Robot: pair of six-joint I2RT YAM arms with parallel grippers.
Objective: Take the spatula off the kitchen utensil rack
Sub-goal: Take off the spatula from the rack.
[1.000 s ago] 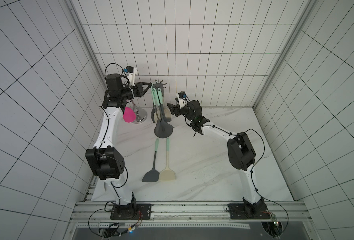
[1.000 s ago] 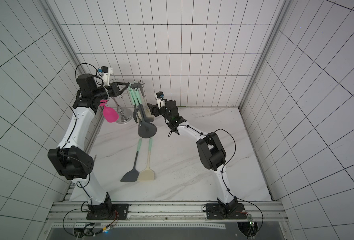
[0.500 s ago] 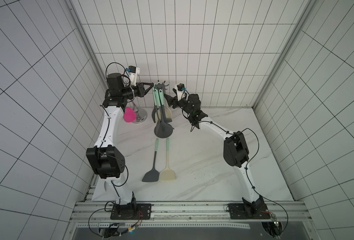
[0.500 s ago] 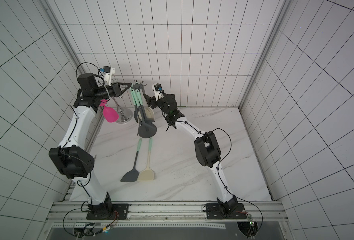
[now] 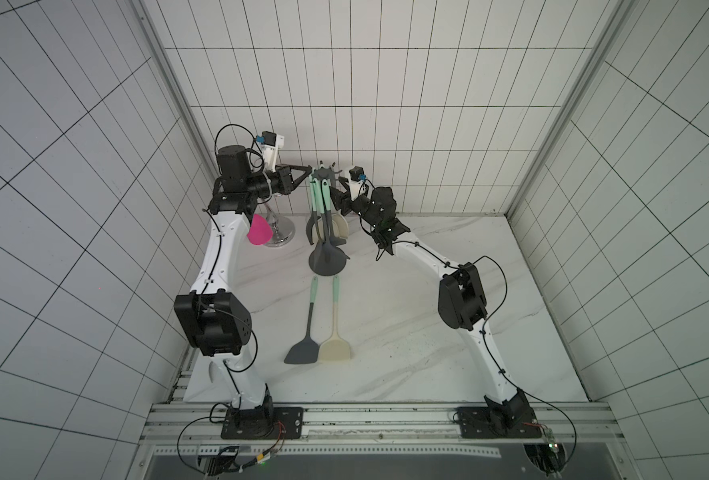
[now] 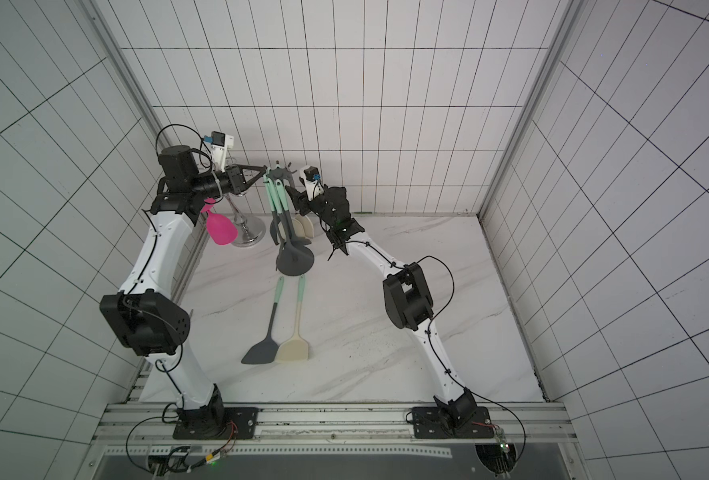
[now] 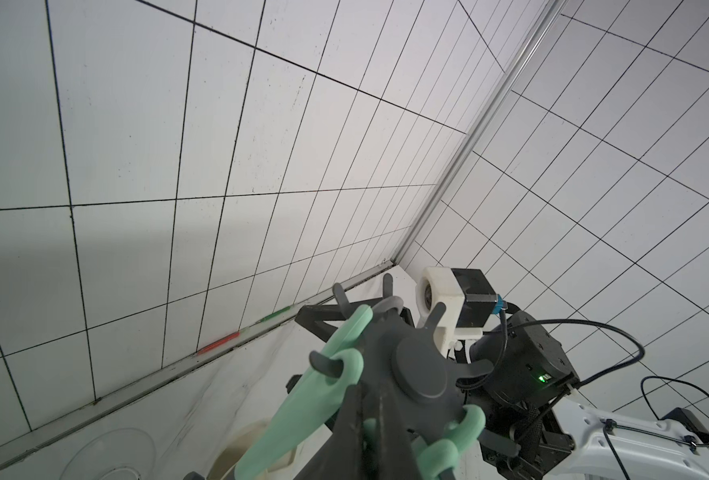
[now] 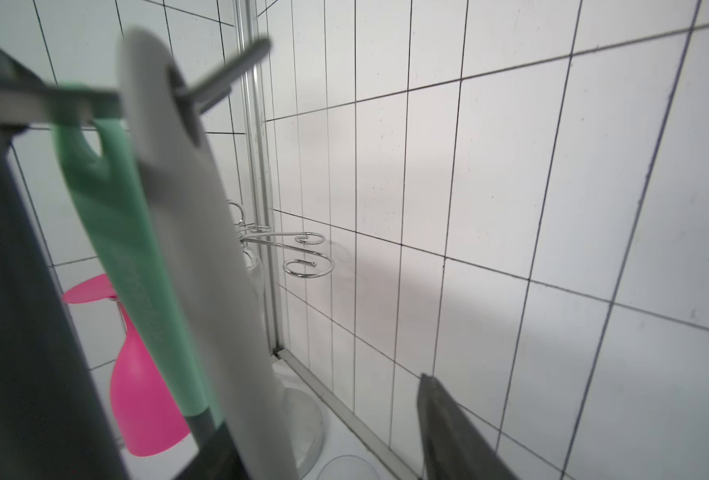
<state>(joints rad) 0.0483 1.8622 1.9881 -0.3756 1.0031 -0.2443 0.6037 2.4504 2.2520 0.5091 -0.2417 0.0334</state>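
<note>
The kitchen utensil rack (image 5: 328, 262) (image 6: 295, 262) stands at the back of the table, its hooked hub (image 7: 419, 370) at the top. Several utensils hang from it, among them a cream-headed spatula (image 5: 340, 226) (image 6: 305, 226) on the right side. My left gripper (image 5: 308, 170) (image 6: 263, 170) (image 7: 369, 390) is shut, its tips against the hub's edge. My right gripper (image 5: 336, 193) (image 6: 292, 193) (image 8: 240, 353) is open around a pale handle (image 8: 186, 208) that hangs from a hook. That handle lies near one finger, and the other finger (image 8: 448, 432) stands apart from it. A mint green handle (image 8: 128, 249) hangs beside it.
A chrome curly-wire holder (image 5: 280, 235) (image 8: 303, 249) with a pink glass (image 5: 258, 230) (image 8: 145, 407) stands left of the rack by the wall. A grey spatula (image 5: 303, 353) and a cream spatula (image 5: 335, 351) lie side by side on the marble table. The back wall is close behind.
My right arm has reached up and left to the rack, bringing its fingers round the hanging handle. My left gripper has stayed at the rack's hub.
</note>
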